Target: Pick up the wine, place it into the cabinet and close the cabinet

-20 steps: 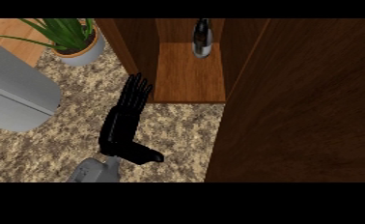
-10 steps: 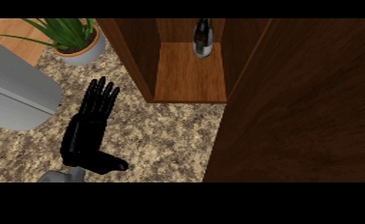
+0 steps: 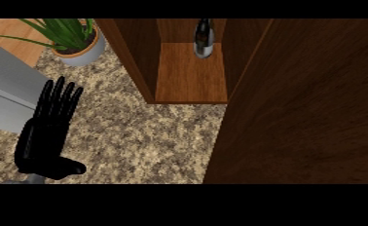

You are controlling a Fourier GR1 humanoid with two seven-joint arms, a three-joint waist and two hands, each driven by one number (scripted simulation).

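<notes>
My left hand (image 3: 49, 132) sits at the lower left of the frame over the speckled counter (image 3: 144, 137), fingers straight and slightly spread, thumb stuck out sideways, holding nothing. The wine bottle (image 3: 204, 38) stands at the top middle, inside the cabinet (image 3: 191, 76). The cabinet door (image 3: 302, 113) fills the right side. A potted plant (image 3: 75, 42) is upper left

Brown cabinet (image 3: 191, 76), speckled beige counter (image 3: 144, 132)
</notes>
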